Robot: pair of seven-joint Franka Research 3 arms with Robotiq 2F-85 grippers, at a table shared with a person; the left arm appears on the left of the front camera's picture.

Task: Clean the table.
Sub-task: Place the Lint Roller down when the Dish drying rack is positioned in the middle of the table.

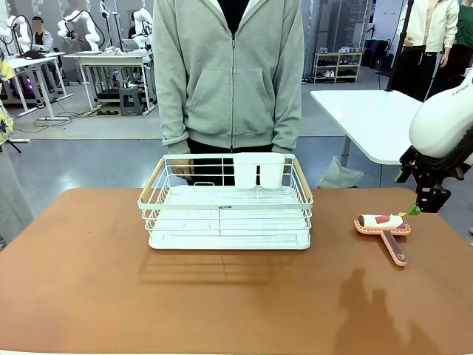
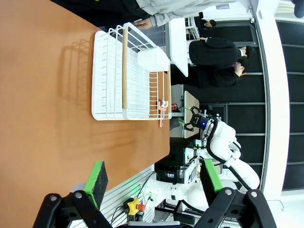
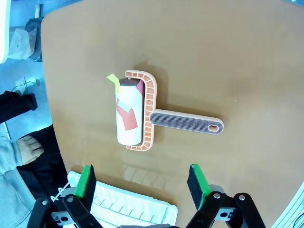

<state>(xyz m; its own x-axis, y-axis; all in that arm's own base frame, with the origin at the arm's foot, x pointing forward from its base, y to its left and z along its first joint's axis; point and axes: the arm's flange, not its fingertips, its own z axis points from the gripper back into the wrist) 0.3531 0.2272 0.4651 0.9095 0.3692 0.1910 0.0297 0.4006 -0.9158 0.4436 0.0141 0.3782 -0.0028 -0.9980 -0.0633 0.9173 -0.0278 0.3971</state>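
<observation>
Standing mid-table (image 1: 89, 296) in the front view: white wire rack (image 1: 225, 214), lint roller (image 1: 384, 225) to its right, right gripper (image 1: 431, 198) just above it. Left wrist view: left gripper (image 2: 154, 183) spread wide over the tabletop's edge. Right wrist view: jaws wide, empty, roller lying beyond them.

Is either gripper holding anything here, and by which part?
Nothing is held. The right gripper is open above the lint roller; the left gripper is open over the table.

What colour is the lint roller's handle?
Salmon pink handle, ribbed grey on top; clearest in the right wrist view.
</observation>
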